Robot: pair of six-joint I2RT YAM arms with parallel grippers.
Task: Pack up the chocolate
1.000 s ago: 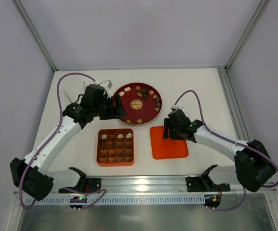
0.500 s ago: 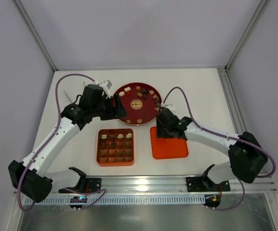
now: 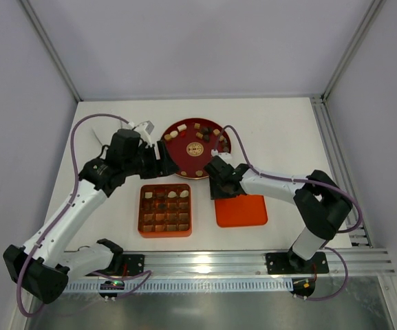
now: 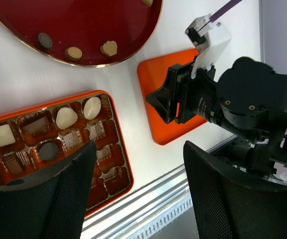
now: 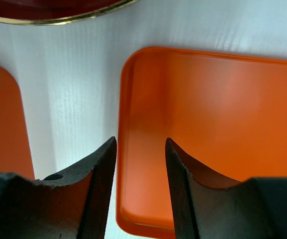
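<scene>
Packing is at an early stage. The box point(image 3: 165, 234) sits open on the desk point(image 3: 281, 130), and only a few of its cells are filled. The left wrist view shows three pale chocolates point(image 4: 66, 118) along one row and a dark one just in front of them. The other cells in view show only their ridged brown liners.

Most of the chocolate is on the round red plate point(image 4: 83, 20) beyond the box. Dark, tan and cream pieces are spread around its rim, some of them bunched together. The orange lid point(image 3: 243, 212) lies flat beside the box, on its right and not touching it.

The left claw point(image 4: 138, 149) hangs over the near left edge of the plate. Its fingers stand wide and there is nothing between them. The right claw point(image 5: 141, 144) is low over the lid's left edge with a narrow gap between its fingers. The raised rim runs up through that gap, close to one finger. I cannot tell whether the fingers touch the rim, and nothing looks clamped.

Nearly all the work is left: the plate's pieces must go into the empty cells one by one, and the lid goes on last. With so many cells bare, the right claw is probably shifting or steadying the lid, not closing the box.
</scene>
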